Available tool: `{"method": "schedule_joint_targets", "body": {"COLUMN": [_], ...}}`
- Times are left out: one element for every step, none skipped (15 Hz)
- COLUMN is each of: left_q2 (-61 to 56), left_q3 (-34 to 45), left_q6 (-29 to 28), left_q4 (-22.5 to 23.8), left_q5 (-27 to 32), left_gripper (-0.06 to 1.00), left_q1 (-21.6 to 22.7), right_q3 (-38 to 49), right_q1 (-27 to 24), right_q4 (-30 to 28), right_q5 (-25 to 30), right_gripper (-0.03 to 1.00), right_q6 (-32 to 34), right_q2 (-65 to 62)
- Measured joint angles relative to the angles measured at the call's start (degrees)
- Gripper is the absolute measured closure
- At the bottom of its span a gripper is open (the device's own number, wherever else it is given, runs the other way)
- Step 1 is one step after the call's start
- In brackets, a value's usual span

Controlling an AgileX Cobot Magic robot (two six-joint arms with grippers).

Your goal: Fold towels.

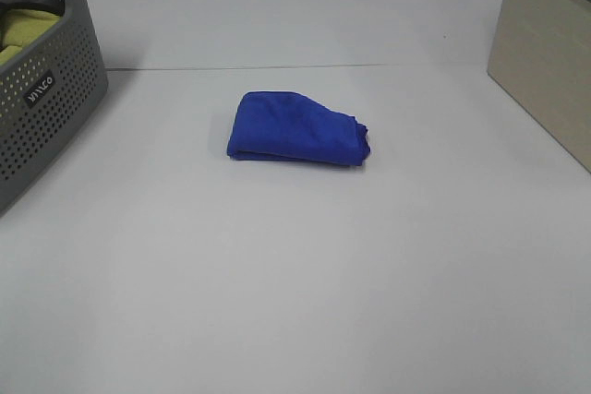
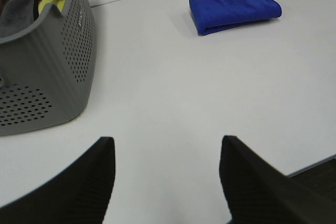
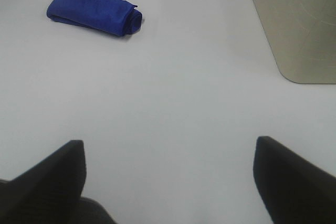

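A royal-blue towel [image 1: 297, 127] lies folded into a compact bundle near the middle of the white table [image 1: 295, 274]. The left wrist view shows the same towel [image 2: 234, 8] well ahead of my left gripper [image 2: 167, 174], whose jaws stand open with nothing between them. In the right wrist view the towel [image 3: 94, 7] also lies far off from my right gripper [image 3: 169, 174], which is wide open and empty. Neither gripper nor arm appears in the exterior high view.
A grey perforated basket [image 1: 42, 99] stands at the table's left edge with a yellow-green cloth [image 1: 23, 29] inside; the left wrist view shows the basket [image 2: 47, 72] close by. A beige box [image 1: 547, 53] stands at the right, and the box [image 3: 296, 22] shows in the right wrist view.
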Motion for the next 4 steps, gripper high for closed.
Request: {"method": "schedule_joint_targets", "body": {"left_q2": [0.00,0.00,0.00,0.00], "left_q3": [0.00,0.00,0.00,0.00], "left_q6": [0.00,0.00,0.00,0.00], "left_q4": [0.00,0.00,0.00,0.00], "left_q5": [0.00,0.00,0.00,0.00], "left_gripper": [0.37,0.37,0.37,0.37], "left_q1": [0.00,0.00,0.00,0.00], "right_q3": [0.00,0.00,0.00,0.00], "right_q1": [0.00,0.00,0.00,0.00], "right_q4": [0.00,0.00,0.00,0.00], "right_q5": [0.00,0.00,0.00,0.00], "right_gripper": [0.15,0.15,0.15,0.15], "right_q6": [0.00,0.00,0.00,0.00], "right_q2": [0.00,0.00,0.00,0.00]}}
